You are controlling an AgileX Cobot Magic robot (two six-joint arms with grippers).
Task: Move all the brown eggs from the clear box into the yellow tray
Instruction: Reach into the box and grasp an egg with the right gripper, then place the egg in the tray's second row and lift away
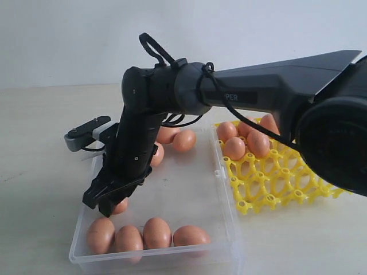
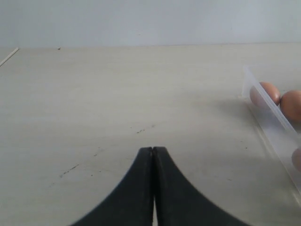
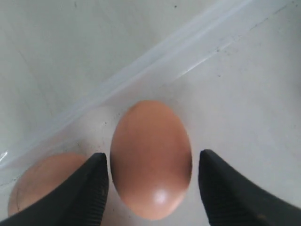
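My right gripper (image 1: 109, 205) reaches down into the left side of the clear box (image 1: 189, 183). It is open, with its fingers on either side of one brown egg (image 3: 150, 157) that lies on the box floor near the wall (image 3: 141, 66). One finger (image 3: 91, 183) is close against the egg and the other (image 3: 221, 181) stands a little apart from it. A second egg (image 3: 44, 181) lies beside it. Several more brown eggs (image 1: 156, 232) lie in the box. The yellow tray (image 1: 269, 183) to the right holds several eggs (image 1: 234, 148). My left gripper (image 2: 153, 150) is shut and empty over bare table.
The right arm's dark body (image 1: 241, 91) spans above the box and the tray. In the left wrist view the box's wall (image 2: 273, 113) and three eggs (image 2: 265, 92) show at the edge, with pale tabletop (image 2: 117, 94) before them.
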